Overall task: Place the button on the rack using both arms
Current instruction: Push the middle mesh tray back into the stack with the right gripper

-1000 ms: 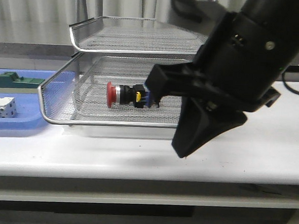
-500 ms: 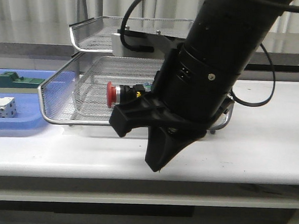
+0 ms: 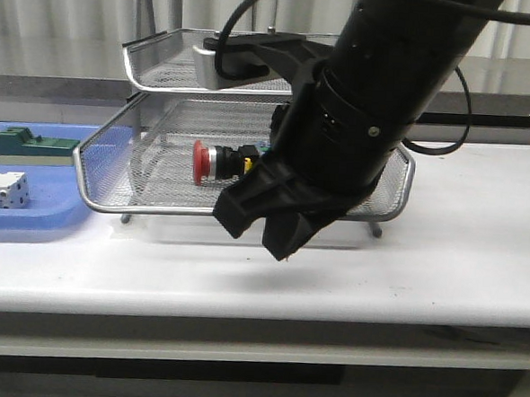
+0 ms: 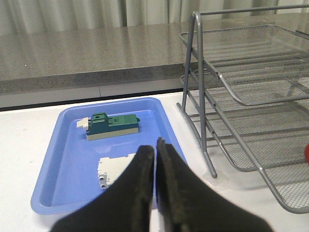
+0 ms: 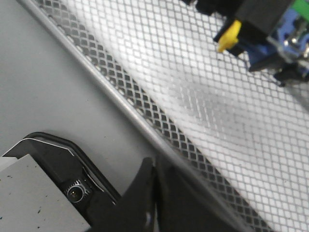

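The button (image 3: 220, 161) lies on its side in the lower tier of the rack (image 3: 103, 202), red head to the left. My right gripper (image 3: 267, 230) is shut and empty, hanging in front of the rack's front rim, just below and to the right of the button. In the right wrist view the shut gripper (image 5: 155, 166) sits by the rim of the rack (image 5: 125, 113), with the button's yellow and blue end (image 5: 260, 24) on the mesh beyond. My left gripper (image 4: 155, 147) is shut and empty above the blue tray, left of the rack (image 4: 251, 101).
A flat blue tray (image 3: 30, 220) left of the rack holds a green block (image 3: 21, 143) and a white block (image 3: 0, 189). In the left wrist view the tray (image 4: 72, 164), green block (image 4: 111, 126) and white block (image 4: 113, 171) show. My right arm hides the rack's right half.
My right gripper was already shut; it has swung left and down in front of the rack. The button stays in the tier.
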